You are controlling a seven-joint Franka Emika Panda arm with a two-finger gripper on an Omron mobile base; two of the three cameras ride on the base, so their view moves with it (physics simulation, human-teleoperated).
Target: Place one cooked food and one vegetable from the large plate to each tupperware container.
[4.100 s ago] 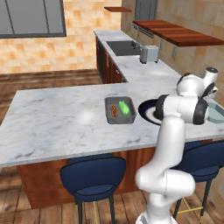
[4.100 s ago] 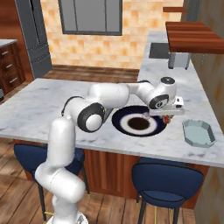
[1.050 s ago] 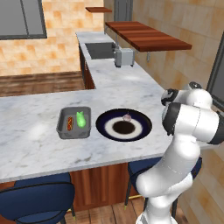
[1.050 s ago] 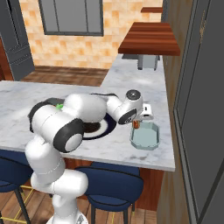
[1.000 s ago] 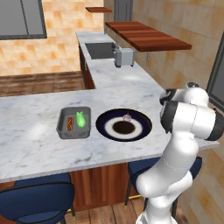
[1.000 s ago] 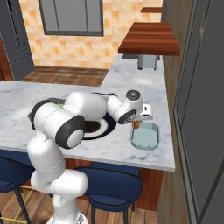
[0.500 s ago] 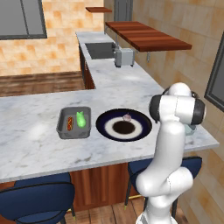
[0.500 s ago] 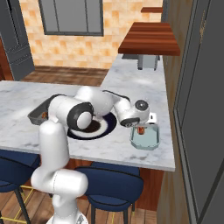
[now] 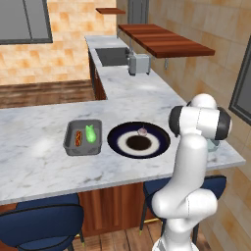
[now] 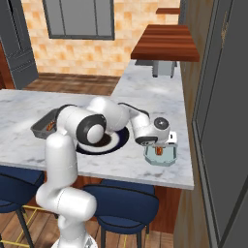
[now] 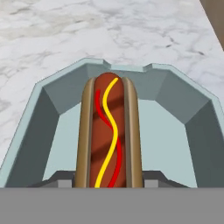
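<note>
Since 1 s ago the arm has swung over w/ gripper [image 10: 157, 147] dropping into the pale teal-grey rectangular tub [image 11: 48, 105] at counter's right end. Bun-wrapped hot dog w/ red and yellow sauce lines [image 11: 108, 131] hangs inside it, jaws apparently pinching it. Step: depositing cooked food. Next: release, then fetch veg from round dark plate w/ white ring [image 9: 138, 142]. Dark grey tub [image 9: 83, 138], left, looks filled.

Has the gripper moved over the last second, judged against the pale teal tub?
Yes: the gripper has dropped from above the tub's rim to just over it.
</note>
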